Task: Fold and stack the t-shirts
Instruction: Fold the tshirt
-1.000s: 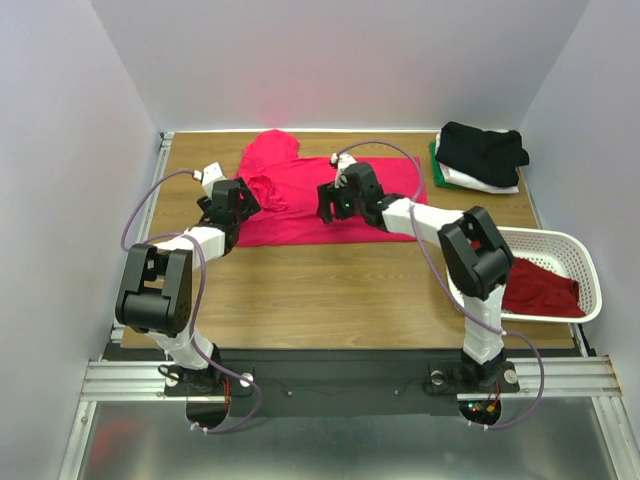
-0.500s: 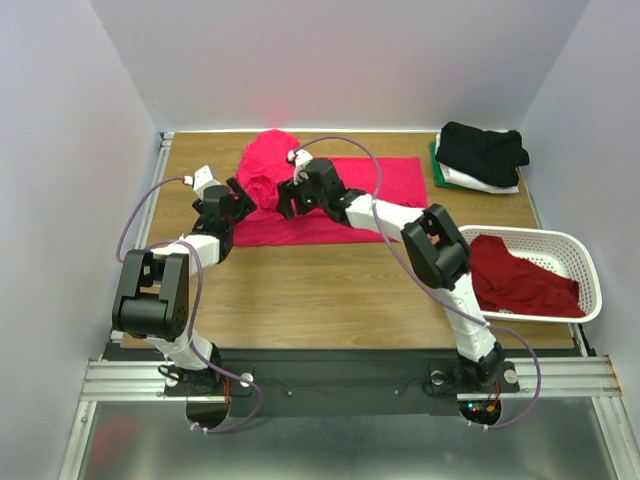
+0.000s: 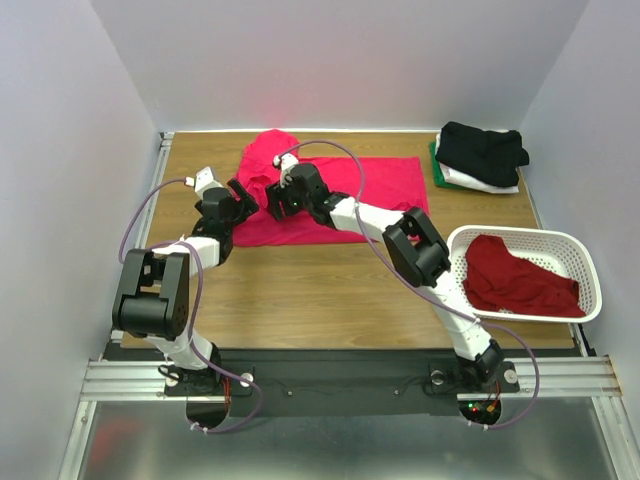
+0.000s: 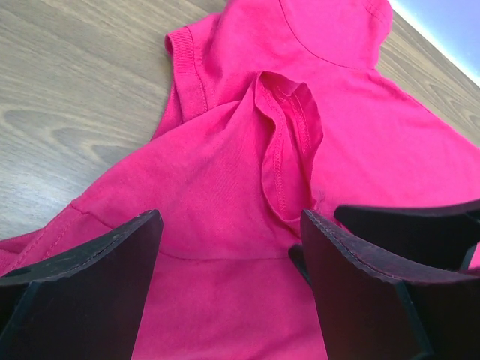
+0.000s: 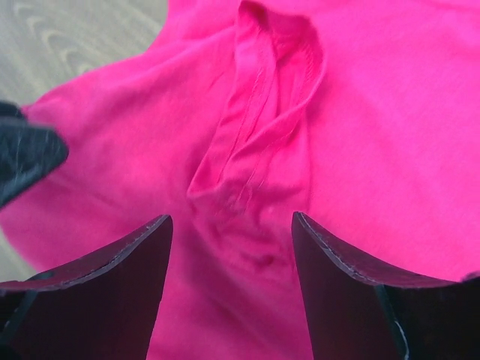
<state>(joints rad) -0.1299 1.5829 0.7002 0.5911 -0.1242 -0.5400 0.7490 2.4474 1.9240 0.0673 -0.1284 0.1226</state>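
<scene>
We take this for a robotics lab, a small test cell and no home. We see a wooden table [image 3: 300, 290] boxed in on three sides by plain pale walls [image 3: 60, 150]. Aluminium rails [image 3: 120, 380] run along its near edge above bare sheet metal [image 3: 350, 445]. A left arm [image 3: 150, 290] and a right arm [image 3: 420, 250] stand bolted to a black base plate [image 3: 340, 365].
</scene>
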